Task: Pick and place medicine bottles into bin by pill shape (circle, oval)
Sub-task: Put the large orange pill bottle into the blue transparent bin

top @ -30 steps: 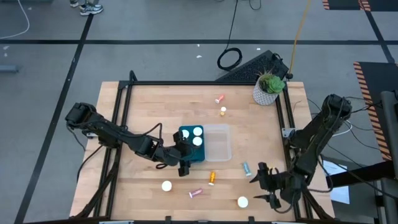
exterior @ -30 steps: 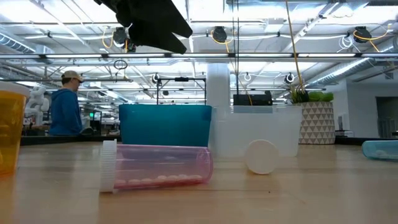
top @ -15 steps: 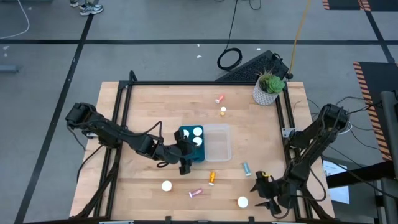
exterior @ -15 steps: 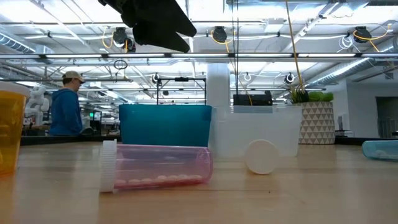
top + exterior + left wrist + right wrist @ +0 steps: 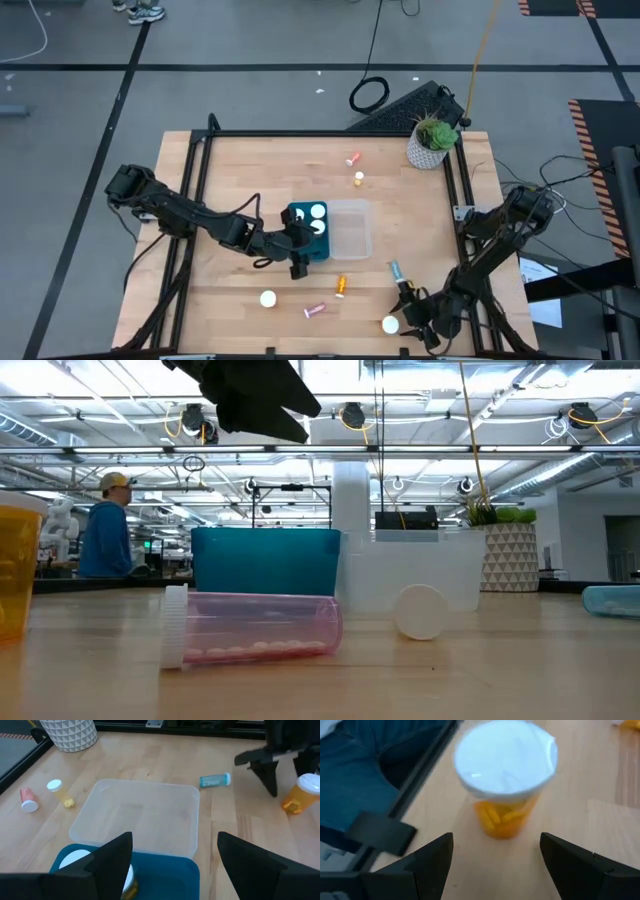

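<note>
- Two bins are sitting side by side in the middle of the worktop (image 5: 230,180): a teal bin (image 5: 309,232) with white-capped bottles (image 5: 318,212) standing in it, and a clear bin (image 5: 351,229) touching its right side, holding nothing.
- Left gripper (image 5: 297,262) is hovering at the near edge of the teal bin, its fingers (image 5: 105,861) spread wide with nothing between them.
- Right gripper (image 5: 412,318) is reaching along the front right part of the worktop, its fingers (image 5: 432,860) parted wide on either side of an upright amber bottle (image 5: 505,775) with a white cap; they are not touching it.
- Other bottles are lying loose: a teal one (image 5: 396,269) near the right gripper, an orange one (image 5: 341,286) and a pink one (image 5: 314,311) in front of the bins, a white-capped one (image 5: 268,298) to the left of those, and two small ones (image 5: 353,159) behind the bins.
- A potted plant (image 5: 432,142) is standing at the far right corner.
- A person in blue (image 5: 104,540) is standing in the room behind.
</note>
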Robot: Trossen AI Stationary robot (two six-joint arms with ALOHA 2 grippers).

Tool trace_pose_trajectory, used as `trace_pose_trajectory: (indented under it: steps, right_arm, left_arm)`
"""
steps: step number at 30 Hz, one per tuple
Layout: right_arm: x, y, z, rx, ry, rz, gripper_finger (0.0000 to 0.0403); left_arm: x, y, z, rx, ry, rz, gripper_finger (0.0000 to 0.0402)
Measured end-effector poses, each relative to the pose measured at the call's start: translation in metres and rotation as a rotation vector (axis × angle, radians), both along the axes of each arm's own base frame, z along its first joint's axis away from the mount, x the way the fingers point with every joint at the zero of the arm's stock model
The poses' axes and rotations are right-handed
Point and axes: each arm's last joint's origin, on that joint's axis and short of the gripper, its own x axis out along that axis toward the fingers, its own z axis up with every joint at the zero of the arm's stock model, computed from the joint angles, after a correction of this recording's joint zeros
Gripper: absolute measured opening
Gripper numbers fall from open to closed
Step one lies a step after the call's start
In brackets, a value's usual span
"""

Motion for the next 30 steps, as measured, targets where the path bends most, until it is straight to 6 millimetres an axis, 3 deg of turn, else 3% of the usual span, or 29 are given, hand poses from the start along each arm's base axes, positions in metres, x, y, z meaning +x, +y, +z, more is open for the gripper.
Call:
trace_pose_trajectory:
  steps: [12, 24, 30]
  right_arm:
    - [0.01, 0.008, -0.021, 0.005, -0.086, -0.01, 0.0279]
    - [0.01, 0.01, -0.037, 0.008, -0.131, -0.101, 0.02]
    - [0.012, 0.013, -0.034, 0.049, -0.163, -0.12, 0.0174]
  left_arm:
    - [0.001, -0.001, 0.002, -0.009, -0.025, -0.003, 0.0296]
    - [-0.002, -0.015, 0.004, 0.021, -0.046, -0.069, 0.0296]
    - [-0.005, -0.024, 0.004, 0.026, -0.045, -0.102, 0.0296]
